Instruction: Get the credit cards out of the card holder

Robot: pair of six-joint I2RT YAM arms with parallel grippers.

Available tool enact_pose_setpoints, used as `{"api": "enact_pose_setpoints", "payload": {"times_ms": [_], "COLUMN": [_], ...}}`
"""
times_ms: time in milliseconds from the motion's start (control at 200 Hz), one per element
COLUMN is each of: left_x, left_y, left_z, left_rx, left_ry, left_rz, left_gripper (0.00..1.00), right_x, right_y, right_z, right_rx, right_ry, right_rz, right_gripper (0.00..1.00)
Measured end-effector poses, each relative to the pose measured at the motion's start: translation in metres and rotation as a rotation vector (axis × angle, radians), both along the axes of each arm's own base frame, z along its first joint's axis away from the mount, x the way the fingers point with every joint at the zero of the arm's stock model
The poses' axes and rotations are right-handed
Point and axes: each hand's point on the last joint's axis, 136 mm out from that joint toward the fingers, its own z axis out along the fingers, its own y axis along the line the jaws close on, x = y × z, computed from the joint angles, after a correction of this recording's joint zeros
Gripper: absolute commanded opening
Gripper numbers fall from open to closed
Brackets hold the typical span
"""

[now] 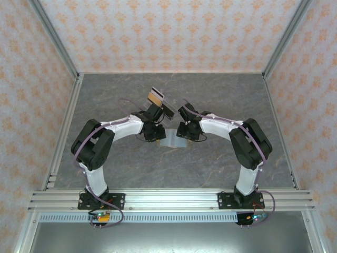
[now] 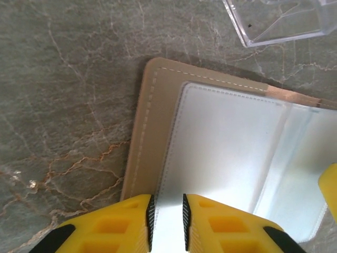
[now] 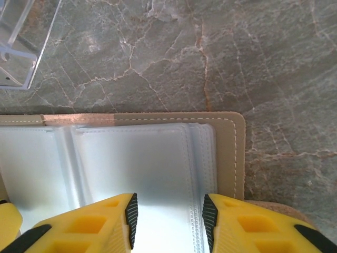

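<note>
Your main risk is the 2 arms knocking into each other. The left gripper [image 2: 167, 211] and the right gripper [image 3: 168, 208] both hang low over the same open card holder [image 3: 231, 158]. Each wrist view catches a yellow corner of the other arm's finger at its edge. If both close in on the same sleeve, they would likely clash.

A second risk, as I judge it, is the clear sleeves [image 2: 226, 142]. They are slick and full of glare, so a pinch could catch plastic instead of a card. That would lift or drag the whole holder toward the clear plastic stand [image 2: 279, 21] just beyond it. The glare also keeps you from telling whether any credit cards sit in the sleeves.

The holder lies flat and open on the desk [image 1: 131, 168], midway between the arms, its tan stitched border showing around the sleeves. Both arms reach forward and bend inward at the elbow, wrists pitched down, mirroring each other. The left fingers [image 2: 121, 224] are parted by a narrow gap and the right fingers [image 3: 95, 224] by a wider one. Neither pair holds anything you can see.
</note>
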Motion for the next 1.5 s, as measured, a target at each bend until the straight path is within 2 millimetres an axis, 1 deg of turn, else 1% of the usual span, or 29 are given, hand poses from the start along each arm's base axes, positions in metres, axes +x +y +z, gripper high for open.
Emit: {"api": "enact_pose_setpoints", "payload": {"times_ms": [225,295,350,495,561,616,656,696,726,766,826,901,976,1001,1041,1106,1141,1216,1281,1341,1416,1501], "left_x": [-0.001,-0.001,-0.001,0.001,0.001,0.001,0.001,0.001,0.001,0.001,0.003,0.007,0.016,0.018,0.023,0.028,0.03,0.036,0.038,0.035,0.028,0.018], "left_y": [-0.004,-0.009,-0.013,-0.023,-0.025,-0.026,-0.025,-0.024,-0.022,-0.02,-0.014,-0.006,0.009,0.013,0.026,0.048,0.063,0.096,0.126,0.154,0.186,0.219], "left_z": [-0.004,-0.003,-0.003,0.0,0.001,0.002,0.003,0.005,0.008,0.014,0.027,0.051,0.079,0.086,0.099,0.115,0.123,0.141,0.157,0.167,0.173,0.175], "left_rx": [-0.017,-0.042,-0.063,-0.108,-0.116,-0.117,-0.116,-0.109,-0.101,-0.093,-0.076,-0.047,-0.013,-0.007,0.018,0.06,0.093,0.168,0.239,0.304,0.387,0.49], "left_ry": [0.018,0.02,0.023,0.02,0.016,0.014,0.012,0.008,0.003,-0.005,-0.035,-0.088,-0.162,-0.18,-0.221,-0.269,-0.298,-0.363,-0.424,-0.47,-0.509,-0.54], "left_rz": [-0.008,-0.015,-0.022,-0.037,-0.042,-0.044,-0.043,-0.042,-0.04,-0.04,-0.03,-0.021,0.005,0.022,0.048,0.099,0.13,0.2,0.271,0.335,0.398,0.458], "left_gripper": [0.17,0.16,0.14,0.14,0.15,0.17,0.21,0.25,0.29,0.35,0.44,0.56,0.68,0.71,0.77,0.85,0.88,1.0,1.0,1.0,1.0,1.0], "right_x": [0.004,0.005,0.007,0.008,0.008,0.009,0.009,0.01,0.01,0.01,0.012,0.016,0.022,0.024,0.029,0.036,0.039,0.044,0.044,0.045,0.046,0.046], "right_y": [0.004,0.007,0.01,0.014,0.015,0.014,0.013,0.011,0.01,0.008,0.004,-0.002,-0.015,-0.021,-0.033,-0.055,-0.068,-0.095,-0.115,-0.132,-0.155,-0.181], "right_z": [0.0,0.001,0.002,0.002,0.002,0.002,0.004,0.008,0.013,0.021,0.042,0.077,0.112,0.123,0.138,0.159,0.169,0.187,0.2,0.211,0.221,0.221], "right_rx": [0.016,0.027,0.041,0.06,0.063,0.066,0.066,0.068,0.071,0.076,0.086,0.098,0.095,0.089,0.074,0.028,-0.005,-0.087,-0.157,-0.219,-0.299,-0.384], "right_ry": [-0.01,-0.016,-0.023,-0.028,-0.026,-0.026,-0.028,-0.035,-0.045,-0.061,-0.112,-0.202,-0.305,-0.34,-0.392,-0.475,-0.518,-0.601,-0.662,-0.712,-0.766,-0.801], "right_rz": [0.006,0.012,0.018,0.031,0.031,0.029,0.029,0.031,0.033,0.034,0.037,0.027,0.002,-0.008,-0.038,-0.086,-0.111,-0.155,-0.185,-0.215,-0.26,-0.311], "right_gripper": [0.36,0.35,0.33,0.31,0.31,0.33,0.35,0.41,0.46,0.57,0.69,0.77,0.83,0.86,0.92,1.0,0.99,0.99,0.99,0.99,0.99,0.99]}}
